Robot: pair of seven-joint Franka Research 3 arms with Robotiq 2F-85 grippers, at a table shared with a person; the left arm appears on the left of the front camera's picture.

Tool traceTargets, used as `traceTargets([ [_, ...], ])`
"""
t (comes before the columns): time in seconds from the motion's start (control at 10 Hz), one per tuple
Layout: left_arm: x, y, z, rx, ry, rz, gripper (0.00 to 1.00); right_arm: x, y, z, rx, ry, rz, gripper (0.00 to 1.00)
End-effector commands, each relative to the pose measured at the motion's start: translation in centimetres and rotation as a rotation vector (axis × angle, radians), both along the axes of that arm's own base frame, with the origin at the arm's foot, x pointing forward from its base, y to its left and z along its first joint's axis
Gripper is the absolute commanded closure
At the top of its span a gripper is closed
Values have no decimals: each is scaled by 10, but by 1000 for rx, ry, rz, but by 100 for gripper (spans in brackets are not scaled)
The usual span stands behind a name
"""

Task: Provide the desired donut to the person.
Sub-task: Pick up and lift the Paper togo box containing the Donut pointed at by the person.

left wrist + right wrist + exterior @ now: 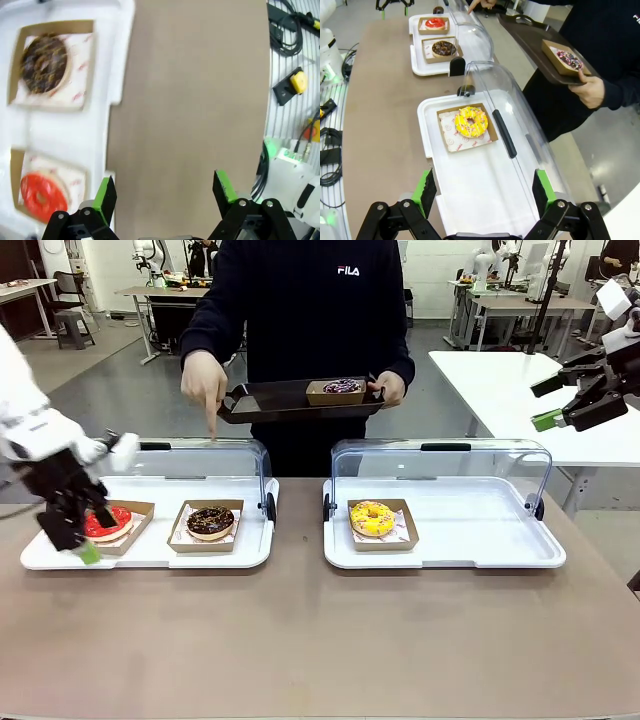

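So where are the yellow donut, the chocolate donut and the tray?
yellow donut [384, 522], front view, on its sprinkled icing.
chocolate donut [198, 525], front view, on its glazed ring.
dark tray [270, 398], front view, on its bare floor.

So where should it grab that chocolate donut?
Probably the near wall of its cardboard tray, from above on the robot's side: the chocolate donut is iced, the low wall stands up to be pinched, and the clear lid rises behind.

The left arm comes in low over the bench's left end, its left claw [93, 536] [165, 187] angled down with jaws spread wide and empty, while the right arm is raised above the bench's far right corner, its right claw [548, 403] [482, 187] equally wide and empty.
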State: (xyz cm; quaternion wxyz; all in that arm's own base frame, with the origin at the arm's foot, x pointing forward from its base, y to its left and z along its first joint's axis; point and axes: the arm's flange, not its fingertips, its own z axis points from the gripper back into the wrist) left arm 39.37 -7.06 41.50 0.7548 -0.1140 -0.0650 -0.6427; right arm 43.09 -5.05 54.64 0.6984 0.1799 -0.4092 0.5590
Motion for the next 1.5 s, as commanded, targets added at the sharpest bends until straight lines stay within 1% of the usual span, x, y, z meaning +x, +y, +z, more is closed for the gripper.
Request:
traceTargets([
  [0.0,-4,27,20,5,-38,37,0,0,-1,-2,-1,-2,9,0],
  [0.3,-4,27,20,5,-38,37,0,0,-1,-2,-1,-2,9,0],
  [0.4,1,18,10,1,-23,43,0,0,-1,-2,-1,-2,9,0],
  [0.5,14,-6,-1,14,-85,-6,0,0,-1,-2,-1,-2,9,0],
  [0.6,32,-18,-14,8,-83,-19,0,0,-1,-2,-1,-2,9,0],
  [0.7,45,-28,-24,10,-128,-34,0,0,-1,-2,-1,-2,9,0],
  [0.8,53,-38,-31,10,-189,-46,0,0,-1,-2,-1,-2,9,0],
  [0.9,60,-51,-40,14,-232,-73,0,0,-1,-2,-1,-2,9,0],
  [1.0,68,-60,-50,33,-235,-105,0,0,-1,-2,-1,-2,9,0],
  [1.1,73,-65,-57,50,-234,-107,0,0,-1,-2,-1,-2,9,0],
  [1.2,76,-66,-61,74,-248,-98,0,0,-1,-2,-1,-2,9,0],
  [1.3,78,-68,-62,71,-243,-105,0,0,-1,-2,-1,-2,9,0],
  [1.4,80,-71,-65,88,-260,-95,0,0,-1,-2,-1,-2,9,0],
])
